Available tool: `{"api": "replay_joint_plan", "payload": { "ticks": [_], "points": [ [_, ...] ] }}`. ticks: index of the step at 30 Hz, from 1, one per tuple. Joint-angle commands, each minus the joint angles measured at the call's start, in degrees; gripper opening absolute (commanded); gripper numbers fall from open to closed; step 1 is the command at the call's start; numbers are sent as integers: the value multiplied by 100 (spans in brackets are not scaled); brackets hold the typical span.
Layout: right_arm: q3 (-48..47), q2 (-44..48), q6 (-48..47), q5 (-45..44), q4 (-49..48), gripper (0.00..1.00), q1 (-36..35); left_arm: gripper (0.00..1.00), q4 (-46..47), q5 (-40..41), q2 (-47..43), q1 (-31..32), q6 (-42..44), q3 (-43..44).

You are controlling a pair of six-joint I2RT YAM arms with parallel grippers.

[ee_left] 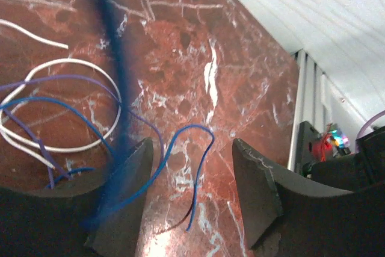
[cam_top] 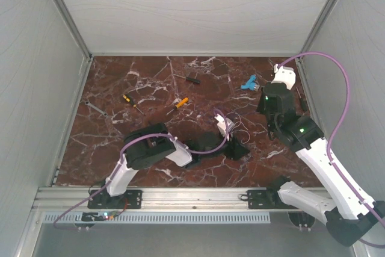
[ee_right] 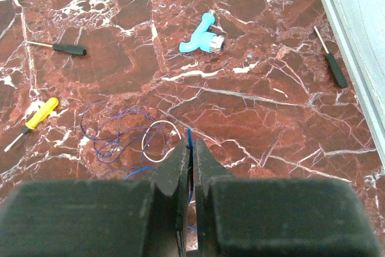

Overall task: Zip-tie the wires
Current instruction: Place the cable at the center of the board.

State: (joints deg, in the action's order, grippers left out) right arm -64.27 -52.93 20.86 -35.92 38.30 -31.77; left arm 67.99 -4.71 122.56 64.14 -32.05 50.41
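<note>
The left gripper [ee_left: 191, 148] is shown with fingers parted only by its wrist view, a blue loop of the wires [ee_left: 66, 60] lying between them on the marble table [ee_left: 252, 76]. The right gripper [ee_right: 191, 145] is shown pressed shut on a thin blue strand of them only by its own view.

Soft even light; glare beneath left gripper [ee_left: 192, 154].

Marble table [cam_top: 150, 76]: wires [ee_right: 129, 133], screwdrivers [ee_right: 71, 48], blue fitting [ee_right: 201, 39]

Blue, purple, white wires [ee_right: 129, 133]; white-veined red marble table [ee_right: 252, 106]
</note>
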Motion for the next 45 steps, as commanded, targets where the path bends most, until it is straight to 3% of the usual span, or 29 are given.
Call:
{"api": "replay_joint_plan", "payload": {
  "ticks": [1, 5, 7, 8, 21, 28, 36, 45],
  "points": [
    [69, 136, -9, -5, -193, 0, 74, 62, -440, 220, -176, 130, 328, 164],
    [145, 201, -60, -2, -236, 0, 96, 81, -890, 364, -384, 249, 505, 119],
    [160, 213, -65, -16, -240, 0, 111, 98, -1116, 466, -504, 309, 564, 118],
    [167, 219, -72, -20, -236, 0, 117, 100, -1204, 517, -569, 336, 582, 110],
    [195, 264, -176, 172, -306, 0, 136, 100, -1847, 1000, -1650, 512, 485, -402],
    [132, 70, -193, 341, -431, 0, 145, 100, -3147, 2127, -2705, 512, 481, -859],
    [93, -270, -144, 565, -745, 0, 167, 100, -3912, 2926, -3883, 488, 442, -1757],
    [20, -869, -222, 802, -1137, 0, 239, 100, -4429, 3107, -5224, -34, 211, -2748]
  ]
}}
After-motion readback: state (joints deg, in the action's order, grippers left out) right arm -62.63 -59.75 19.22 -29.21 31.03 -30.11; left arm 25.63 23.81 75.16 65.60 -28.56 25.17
